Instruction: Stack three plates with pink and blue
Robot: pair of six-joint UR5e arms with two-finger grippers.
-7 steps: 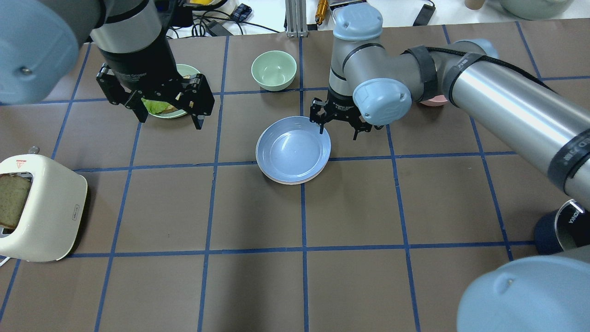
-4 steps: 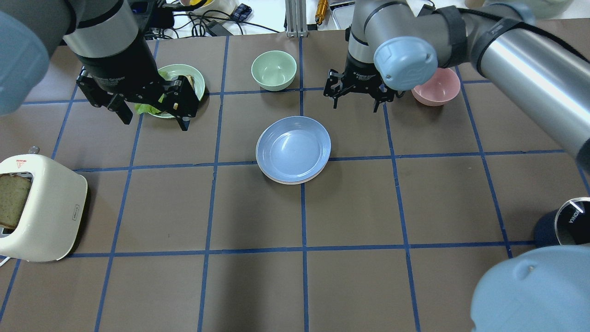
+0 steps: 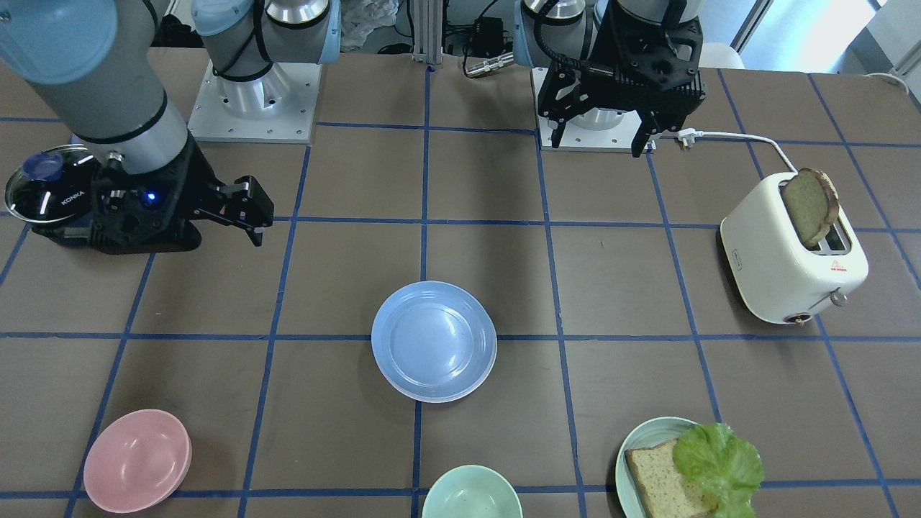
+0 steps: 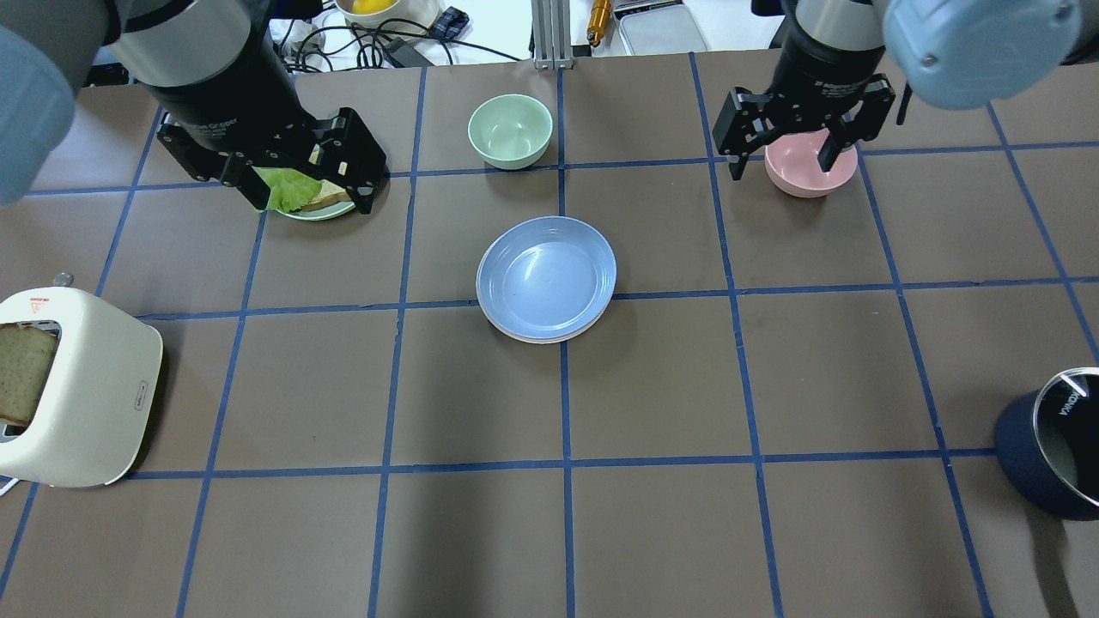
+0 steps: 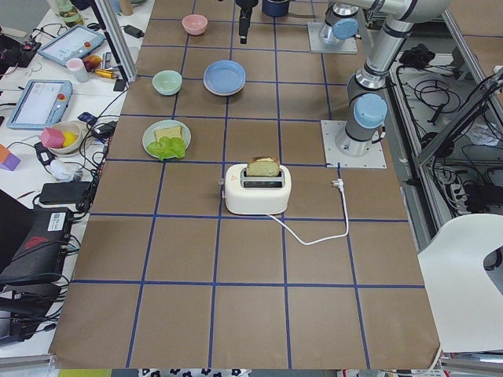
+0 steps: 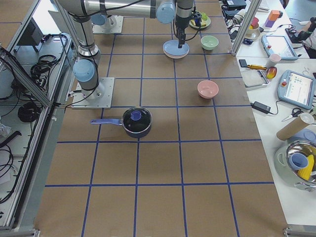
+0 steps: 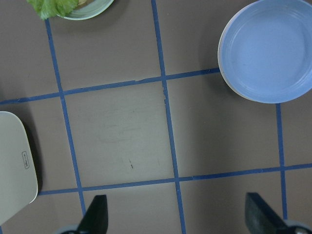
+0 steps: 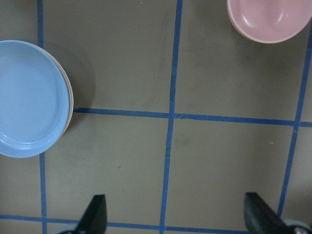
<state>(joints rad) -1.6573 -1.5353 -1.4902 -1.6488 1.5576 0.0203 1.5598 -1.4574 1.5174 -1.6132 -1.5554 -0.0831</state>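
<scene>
Both grippers spread and empty; plates stacked near the mint bowl

My left gripper [image 4: 309, 196] hangs with its jaws wide apart, gripping nothing, to the left of the mint bowl [image 4: 510, 130], hiding much of the lettuce plate [image 4: 316, 215]; the right gripper [image 4: 781, 167], equally spread and empty, hangs to that bowl's right, one finger crossing the pink bowl [image 4: 798, 172]; the blue plate [image 4: 547, 276] lies flat, hollow upward, round with no long axis, just robot-side of the bowl; beneath it only a pale rim [image 8: 71, 107] shows; its colour and how many plates lie there I cannot tell.
</scene>
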